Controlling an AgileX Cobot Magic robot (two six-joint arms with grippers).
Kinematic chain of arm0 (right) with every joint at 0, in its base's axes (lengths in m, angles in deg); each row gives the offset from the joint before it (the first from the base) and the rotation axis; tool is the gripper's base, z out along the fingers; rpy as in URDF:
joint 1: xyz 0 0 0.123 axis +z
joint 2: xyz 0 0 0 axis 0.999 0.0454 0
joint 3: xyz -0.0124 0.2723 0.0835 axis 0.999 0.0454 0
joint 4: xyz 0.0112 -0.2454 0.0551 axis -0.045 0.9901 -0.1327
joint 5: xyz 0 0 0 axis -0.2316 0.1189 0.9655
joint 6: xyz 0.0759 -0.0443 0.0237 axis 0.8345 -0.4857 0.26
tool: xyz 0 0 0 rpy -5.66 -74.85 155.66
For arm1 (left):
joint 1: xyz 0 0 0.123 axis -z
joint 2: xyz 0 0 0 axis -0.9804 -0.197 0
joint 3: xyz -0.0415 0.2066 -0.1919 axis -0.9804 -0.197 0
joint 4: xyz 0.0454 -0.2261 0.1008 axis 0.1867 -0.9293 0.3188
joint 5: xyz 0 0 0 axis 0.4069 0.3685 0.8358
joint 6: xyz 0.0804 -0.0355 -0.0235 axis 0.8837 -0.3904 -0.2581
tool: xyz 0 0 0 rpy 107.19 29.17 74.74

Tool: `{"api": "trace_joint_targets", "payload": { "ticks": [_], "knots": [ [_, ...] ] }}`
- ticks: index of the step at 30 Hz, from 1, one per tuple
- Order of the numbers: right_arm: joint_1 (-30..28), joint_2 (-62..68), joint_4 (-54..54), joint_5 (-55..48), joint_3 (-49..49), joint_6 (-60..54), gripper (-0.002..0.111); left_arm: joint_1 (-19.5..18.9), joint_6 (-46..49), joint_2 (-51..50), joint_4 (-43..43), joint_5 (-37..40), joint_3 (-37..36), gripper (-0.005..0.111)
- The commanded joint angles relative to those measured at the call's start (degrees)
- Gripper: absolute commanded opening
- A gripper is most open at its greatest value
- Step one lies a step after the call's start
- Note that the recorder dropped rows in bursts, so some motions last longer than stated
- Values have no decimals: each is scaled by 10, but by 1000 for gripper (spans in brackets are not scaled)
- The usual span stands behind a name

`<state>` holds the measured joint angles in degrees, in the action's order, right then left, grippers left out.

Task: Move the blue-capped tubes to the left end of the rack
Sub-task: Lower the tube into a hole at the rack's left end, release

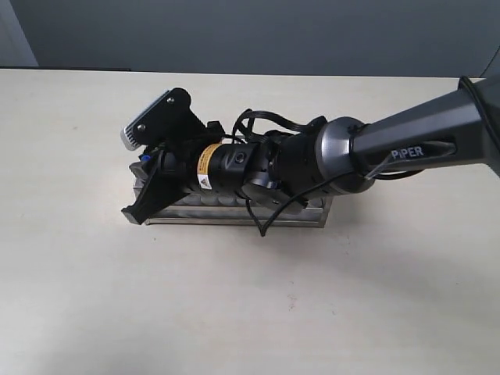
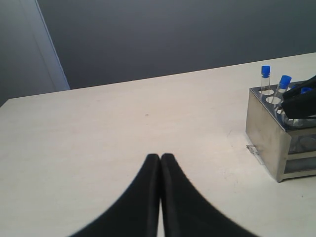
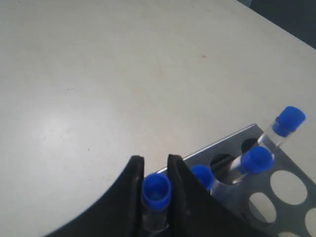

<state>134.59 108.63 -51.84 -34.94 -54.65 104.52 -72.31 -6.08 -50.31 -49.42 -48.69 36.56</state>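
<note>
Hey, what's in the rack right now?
Three blue-capped tubes stand in the rack's end holes; a fourth tube sits between the right gripper's fingers. The arm hides most other holes.

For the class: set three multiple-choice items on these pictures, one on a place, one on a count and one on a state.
1. Where is the left gripper relative to the rack?
A) inside it
B) apart from it, over the table
C) right above it

2. How many blue caps show in the right wrist view?
A) two
B) six
C) four

3. How is the right gripper?
A) shut on a tube
B) wide open
C) out of view

Answers:
1 B: the rack stands off to one side, with bare table between.
2 C: four caps can be counted.
3 A: one cap sits in its grip.
</note>
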Motion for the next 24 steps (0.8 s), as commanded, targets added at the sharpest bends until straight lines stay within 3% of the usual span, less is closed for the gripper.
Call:
{"api": "trace_joint_targets", "payload": {
  "ticks": [1,4,6,11,13,24],
  "knots": [
    [1,2,-3,-12,-1,-3,-1,0,-2,2,3,-1,-1,0],
    [1,0,-3,-16,-1,-3,1,0,-2,2,3,-1,-1,0],
    [1,0,-3,-16,-1,-3,9,0,-2,2,3,-1,-1,0],
    [1,-3,-3,-21,-1,-3,48,0,-2,2,3,-1,-1,0],
    [1,-7,-3,-28,-1,-2,58,0,-2,2,3,-1,-1,0],
    [2,-75,-3,-128,1,-2,55,0,-2,2,3,-1,-1,0]
  ]
}}
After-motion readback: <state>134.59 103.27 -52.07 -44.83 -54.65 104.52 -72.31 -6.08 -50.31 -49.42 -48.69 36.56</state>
